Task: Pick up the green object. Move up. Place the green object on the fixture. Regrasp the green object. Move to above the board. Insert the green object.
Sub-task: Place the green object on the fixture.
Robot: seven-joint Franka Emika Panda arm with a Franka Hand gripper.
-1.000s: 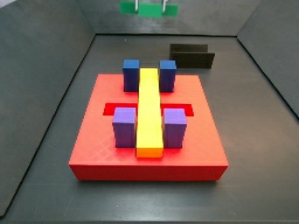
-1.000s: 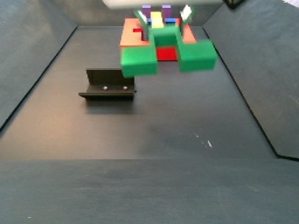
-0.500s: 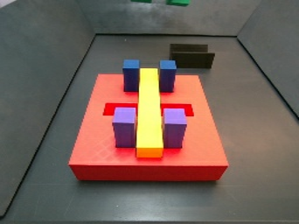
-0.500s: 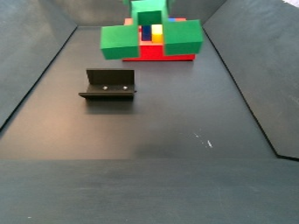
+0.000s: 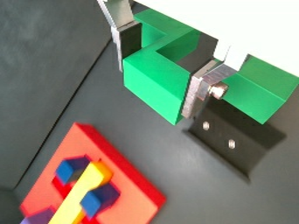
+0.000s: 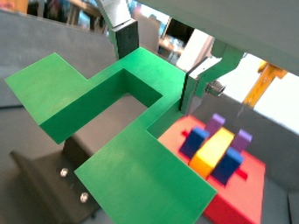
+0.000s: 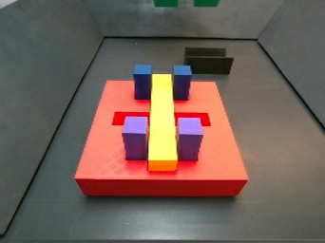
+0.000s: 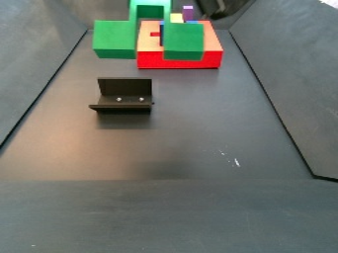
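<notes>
Your gripper [image 5: 163, 68] has its silver fingers [image 5: 201, 90] clamped on the raised middle of the green object [image 5: 158, 80], carried high in the air. In a side view the green object [image 8: 145, 35] partly hides the board [image 8: 185, 58]; the fixture [image 8: 123, 97] sits below, well apart.

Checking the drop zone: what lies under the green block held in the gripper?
In a wrist view, the glossy black fixture and dark floor sit beneath the bright green plastic block held in the gripper. The block covers part of the fixture.
</notes>
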